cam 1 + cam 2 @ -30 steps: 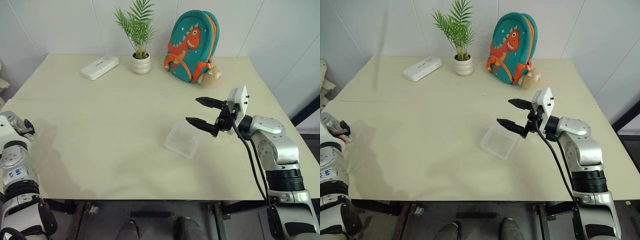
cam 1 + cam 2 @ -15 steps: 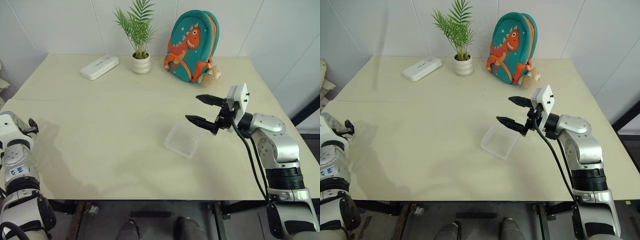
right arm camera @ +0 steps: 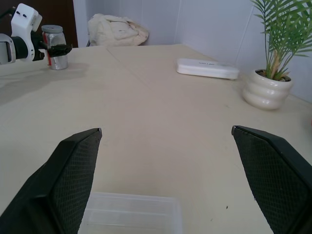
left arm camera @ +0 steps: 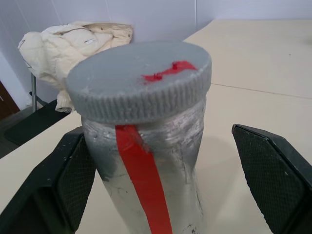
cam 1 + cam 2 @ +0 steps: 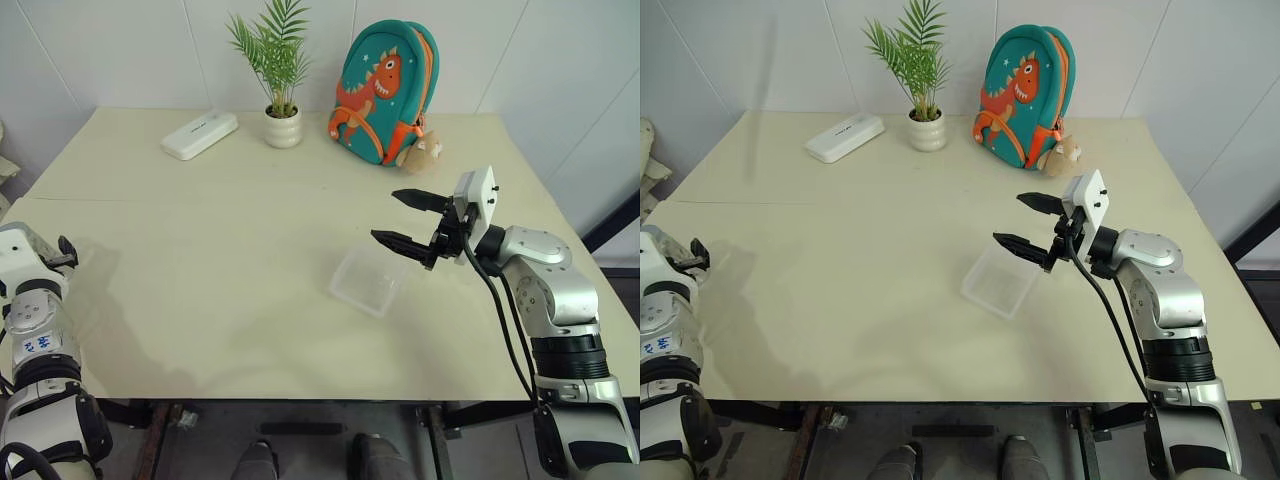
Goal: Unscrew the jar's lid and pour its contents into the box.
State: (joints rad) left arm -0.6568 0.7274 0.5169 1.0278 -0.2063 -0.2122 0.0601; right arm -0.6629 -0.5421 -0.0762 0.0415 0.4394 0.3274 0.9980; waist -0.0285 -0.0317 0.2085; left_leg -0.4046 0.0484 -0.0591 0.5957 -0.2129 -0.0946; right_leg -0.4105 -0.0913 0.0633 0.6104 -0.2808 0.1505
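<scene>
Beige surface (image 5: pixel 200 280) against white walls; at the back a dinosaur backpack (image 5: pixel 385 90), a potted plant (image 5: pixel 283 128) and a white flat case (image 5: pixel 200 134). Box (image 5: pixel 367 280) sits right of centre on the surface, empty as far as I can tell. Change over the last second: practically none. Right hand (image 5: pixel 408 222) is parked in the same spot, hanging well above the table near the box's far right corner, fingers spread wide, holding nothing and touching nothing. Left forearm has only nudged at the surface's left edge, so no real progress, and we're still pre-grasp. Left hand (image 4: pixel 165 185) is also fully spread, straddling the jar (image 4: pixel 151 146), which stands on the surface near that left edge, well apart from the box. One finger is right beside the jar wall, can't tell if it touches; the other is clearly apart, so no grip yet. Lid (image 4: pixel 139 80) is still screwed on, red mark up. Contents can't be made out through the silvery wall. My read: next is to close the left hand on the jar, then bring it toward the right hand for the unscrew. Nothing is poured yet.
</scene>
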